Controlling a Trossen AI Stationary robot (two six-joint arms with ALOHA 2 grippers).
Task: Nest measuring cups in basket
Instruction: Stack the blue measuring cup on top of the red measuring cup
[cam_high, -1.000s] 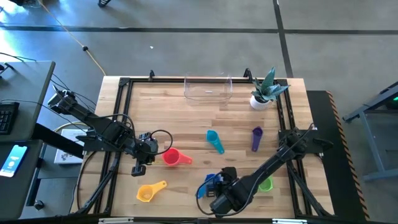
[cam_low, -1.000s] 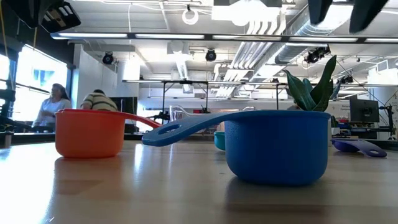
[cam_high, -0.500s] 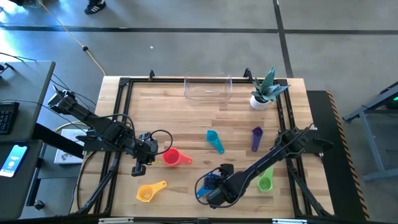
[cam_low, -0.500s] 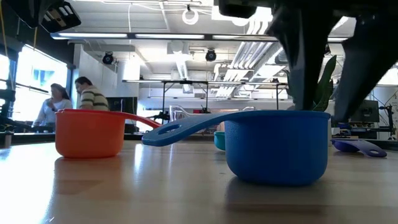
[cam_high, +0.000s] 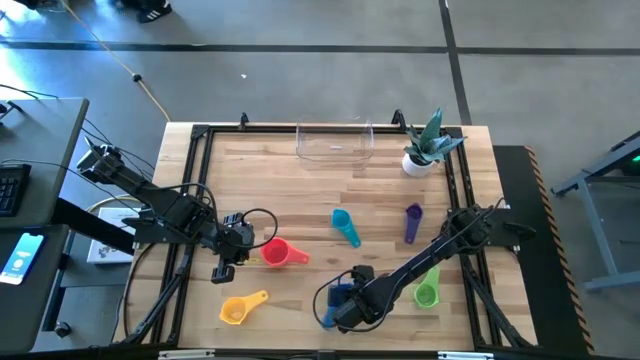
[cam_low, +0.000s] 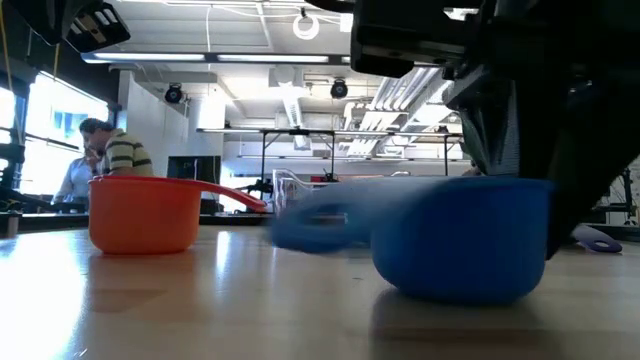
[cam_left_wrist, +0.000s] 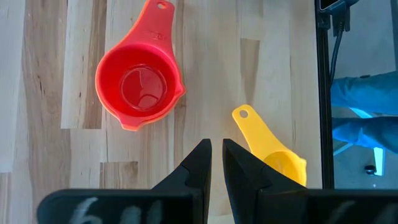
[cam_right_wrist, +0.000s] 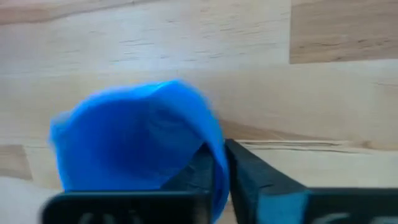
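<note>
Right gripper bites the blue cup's rim — first pickup is on!

Over on the left, the left gripper (cam_high: 232, 254) waits just beside the red cup (cam_high: 277, 252), fingers (cam_left_wrist: 198, 163) nearly together on nothing, the yellow cup (cam_high: 240, 307) nearer the front edge. Then the action: the right gripper (cam_high: 340, 307), open above the blue cup (cam_right_wrist: 140, 142) a moment ago, has dropped and clamped its wall, and the cup is shifting on the table. Teal, purple and green cups lie apart; the basket (cam_high: 334, 141) sits empty at the far edge.

Bright overhead lighting, glossy table glare, blue cup (cam_low: 460, 240) motion-blurred, soft shadows
</note>
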